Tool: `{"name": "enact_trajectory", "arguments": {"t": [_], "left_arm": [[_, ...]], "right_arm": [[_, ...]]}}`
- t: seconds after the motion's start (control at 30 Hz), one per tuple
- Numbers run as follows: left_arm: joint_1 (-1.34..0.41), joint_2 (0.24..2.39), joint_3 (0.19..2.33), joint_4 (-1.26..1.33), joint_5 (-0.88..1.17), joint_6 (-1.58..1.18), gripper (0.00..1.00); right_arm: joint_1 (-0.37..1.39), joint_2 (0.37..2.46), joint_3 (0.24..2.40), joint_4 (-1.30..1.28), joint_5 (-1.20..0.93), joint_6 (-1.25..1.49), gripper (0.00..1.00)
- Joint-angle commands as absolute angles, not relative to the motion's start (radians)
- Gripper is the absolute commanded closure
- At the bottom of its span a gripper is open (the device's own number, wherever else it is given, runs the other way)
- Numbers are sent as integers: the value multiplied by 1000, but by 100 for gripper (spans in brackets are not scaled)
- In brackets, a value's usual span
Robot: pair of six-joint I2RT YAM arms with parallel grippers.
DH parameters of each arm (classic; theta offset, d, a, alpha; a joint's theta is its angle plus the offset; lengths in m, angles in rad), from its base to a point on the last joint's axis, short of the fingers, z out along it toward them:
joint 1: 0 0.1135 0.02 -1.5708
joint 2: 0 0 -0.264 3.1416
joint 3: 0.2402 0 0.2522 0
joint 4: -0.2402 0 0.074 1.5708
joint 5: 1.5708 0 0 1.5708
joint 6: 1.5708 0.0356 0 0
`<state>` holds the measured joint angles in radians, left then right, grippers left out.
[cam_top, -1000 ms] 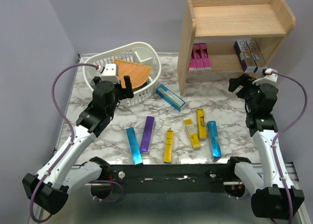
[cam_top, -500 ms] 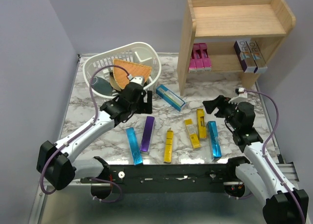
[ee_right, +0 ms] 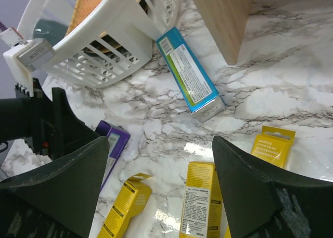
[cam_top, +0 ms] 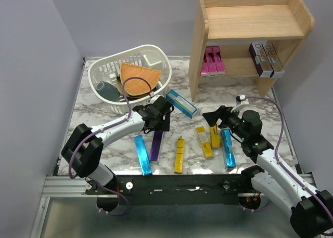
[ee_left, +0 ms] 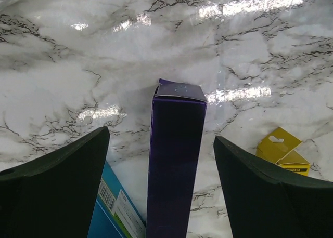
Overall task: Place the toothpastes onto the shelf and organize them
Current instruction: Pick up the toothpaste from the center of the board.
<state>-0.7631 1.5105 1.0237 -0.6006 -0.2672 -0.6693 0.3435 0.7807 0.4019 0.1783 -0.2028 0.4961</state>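
Left end effector hangs with jaws spread wide astride the far end of a purple toothpaste carton, a gap showing on each side. Right end effector, likewise released and holding nothing, hovers above the yellow cartons. On the marble table, the wooden shelf stands far right, with pink cartons at the left of its lower tier and silver cartons at the right. A white basket sits far left. Blue cartons lie loose near the front edge.
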Motion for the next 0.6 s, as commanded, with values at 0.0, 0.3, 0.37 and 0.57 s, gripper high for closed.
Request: {"name": "enact_trajectory", "arguments": {"t": [0.0,0.3,0.37,0.57], "left_arm": [[-795,1560,1054,-661,-311,-722,9],[-847,1657,1061,-666,-304,-758,20],[-854,1677,1063,-666,-308,-764,25],[-887,1721,1100,-689,-311,-793,36]], "right_arm": [[388,798,403,216,-181,476,11],[423,838,414,222,-163,463,11],[428,842,416,222,-160,459,12],[442,870,425,227,-156,453,12]]}}
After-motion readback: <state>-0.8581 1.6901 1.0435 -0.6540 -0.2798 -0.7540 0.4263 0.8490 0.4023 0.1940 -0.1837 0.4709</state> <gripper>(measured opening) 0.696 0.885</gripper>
